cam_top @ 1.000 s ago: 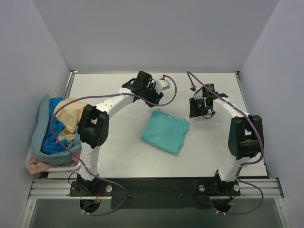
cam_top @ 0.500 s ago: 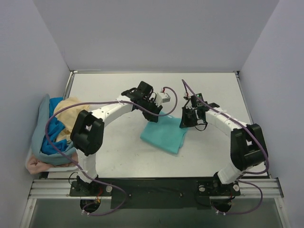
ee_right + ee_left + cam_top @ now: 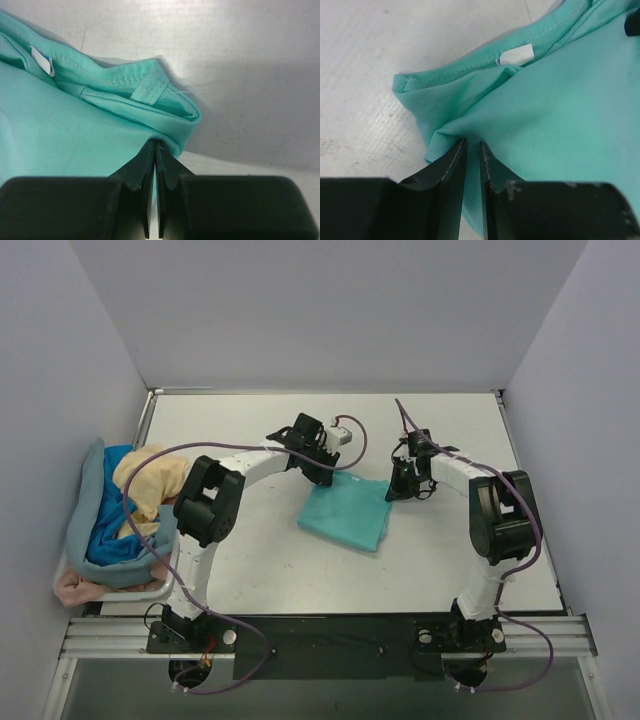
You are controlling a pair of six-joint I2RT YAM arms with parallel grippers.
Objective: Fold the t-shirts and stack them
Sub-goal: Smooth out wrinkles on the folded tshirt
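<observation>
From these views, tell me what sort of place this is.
Probably a robot test booth, not a home: plain walls box in a white table, and two arms bolted to a rail at its edge grip one teal-green t-shirt.

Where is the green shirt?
In the top view, the teal-green t-shirt lies folded centrally, between the left gripper and right gripper, which pinch its far corners.
</observation>
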